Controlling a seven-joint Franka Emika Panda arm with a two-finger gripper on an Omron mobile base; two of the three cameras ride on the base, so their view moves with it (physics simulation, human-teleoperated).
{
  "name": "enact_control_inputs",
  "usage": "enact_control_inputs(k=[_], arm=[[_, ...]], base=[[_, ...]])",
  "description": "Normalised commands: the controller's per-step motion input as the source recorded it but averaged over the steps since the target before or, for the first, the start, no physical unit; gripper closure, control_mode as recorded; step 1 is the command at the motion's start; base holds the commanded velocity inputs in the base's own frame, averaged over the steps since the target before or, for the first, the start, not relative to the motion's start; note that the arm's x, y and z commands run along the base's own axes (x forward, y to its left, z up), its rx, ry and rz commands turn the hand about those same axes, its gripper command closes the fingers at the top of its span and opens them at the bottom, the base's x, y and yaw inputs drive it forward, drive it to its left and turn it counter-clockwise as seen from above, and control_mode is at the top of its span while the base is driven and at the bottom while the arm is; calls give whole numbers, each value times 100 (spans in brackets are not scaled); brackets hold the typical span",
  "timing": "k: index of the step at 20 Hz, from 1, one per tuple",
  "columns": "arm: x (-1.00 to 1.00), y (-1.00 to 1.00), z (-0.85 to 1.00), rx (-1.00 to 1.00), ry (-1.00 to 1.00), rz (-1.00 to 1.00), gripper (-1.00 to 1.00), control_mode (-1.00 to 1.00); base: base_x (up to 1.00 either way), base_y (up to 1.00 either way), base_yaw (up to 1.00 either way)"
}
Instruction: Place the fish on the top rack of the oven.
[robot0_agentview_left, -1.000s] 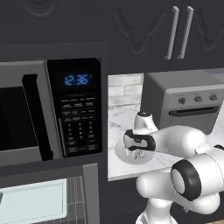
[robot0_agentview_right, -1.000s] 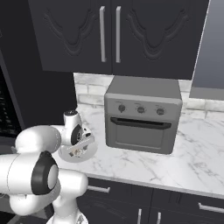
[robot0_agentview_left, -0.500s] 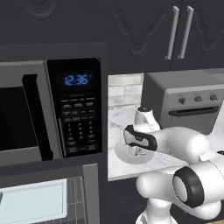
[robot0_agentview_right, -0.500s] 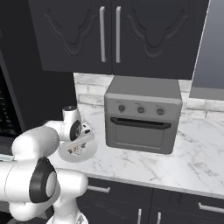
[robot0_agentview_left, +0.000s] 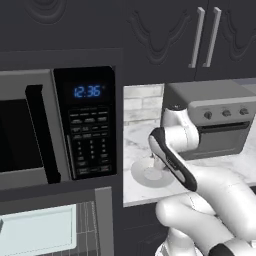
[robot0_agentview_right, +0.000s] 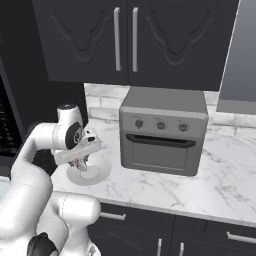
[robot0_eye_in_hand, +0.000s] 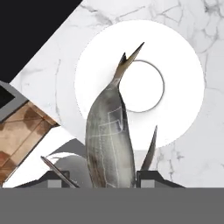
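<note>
Marble counter (robot0_agentview_right: 220, 175): gripper (robot0_eye_in_hand: 113, 177) is clamped on the fish (robot0_eye_in_hand: 109, 140) mid-body, just above the round plate (robot0_eye_in_hand: 183, 78). Looks light, stiff, likely slick; keep the hold at its thickest part.

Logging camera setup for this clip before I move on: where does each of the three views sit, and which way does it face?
Left base view: behind the arm on its left, facing microwave, oven, plate; white arm rises lower right.
Right base view: behind on the right, facing toaster oven and counter; arm lower left, gripper over the plate.
Hand view: on the hand, looking down at the plate; fish between the fingers.
Shared: plate, counter.
</note>
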Motion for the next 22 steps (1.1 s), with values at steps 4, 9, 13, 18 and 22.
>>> enact_control_inputs(k=[4, 9, 13, 18, 22], arm=[[-96, 9, 59, -3, -20, 0, 100, -100], [-100, 47, 44, -8, -23, -7, 100, -100], [-100, 85, 10, -5, -33, -17, 100, -100], [-100, 96, 0, 0, -27, -22, 100, -100], [-67, 100, -28, 0, -12, -11, 100, -100]], base=[[0, 0, 0], [0, 0, 0], [0, 0, 0], [0, 0, 0], [0, 0, 0]])
